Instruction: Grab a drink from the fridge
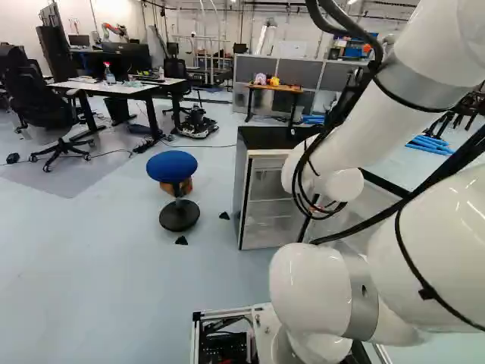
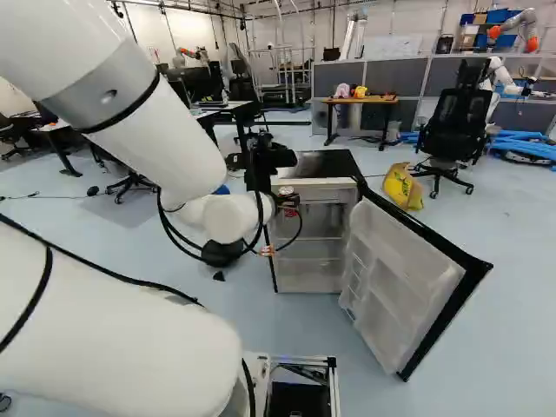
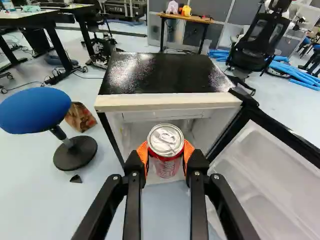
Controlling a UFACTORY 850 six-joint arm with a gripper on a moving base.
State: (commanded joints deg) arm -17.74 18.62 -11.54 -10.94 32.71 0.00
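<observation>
One can (image 3: 166, 145), thin-walled; we judged it modest in weight, firm if full, yet slick and dentable, and best taken at mid-wall from opposite sides; we saw it clamped between both fingers of the pincer (image 3: 165, 152), before the open fridge (image 3: 167, 101).

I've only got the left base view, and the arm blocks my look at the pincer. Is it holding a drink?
Observer: Yes. The wrist view shows the pincer shut on a drink can.
Operator: Which end faces the wrist camera?
Observer: The lid does.
Operator: Anything on the floor beyond the open fridge door?
Observer: Yes, in the right base view a yellow bag lies there, near a black office chair.
</observation>
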